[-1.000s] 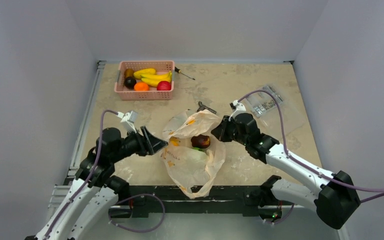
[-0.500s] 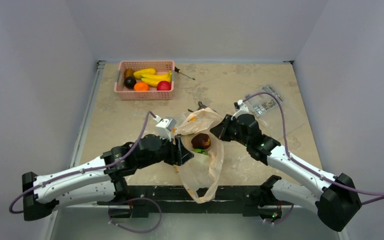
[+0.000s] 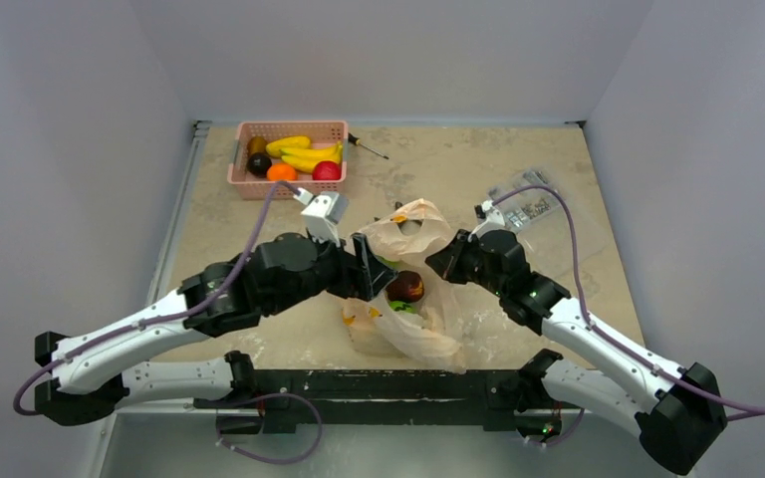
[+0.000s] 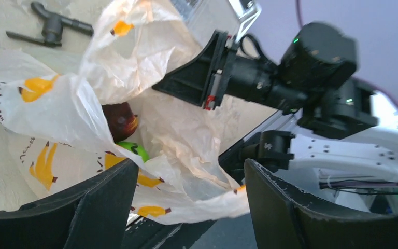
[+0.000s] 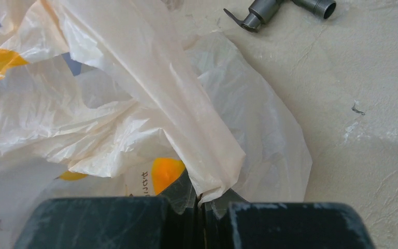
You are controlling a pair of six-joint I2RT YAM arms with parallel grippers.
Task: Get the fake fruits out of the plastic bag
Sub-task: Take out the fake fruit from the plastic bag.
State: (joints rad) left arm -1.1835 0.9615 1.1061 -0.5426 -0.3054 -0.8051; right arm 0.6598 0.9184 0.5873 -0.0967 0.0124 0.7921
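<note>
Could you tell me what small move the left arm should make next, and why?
Probably lower the open left end effector into the plastic bag toward the maroon fruit: it lies exposed in the mouth, whose edge the right end effector pinches.

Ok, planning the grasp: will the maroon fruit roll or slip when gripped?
Probably rolls: the maroon fruit looks round and smooth. It likely slips too, since it sits in the loose, crinkled bag beside a green fruit.
</note>
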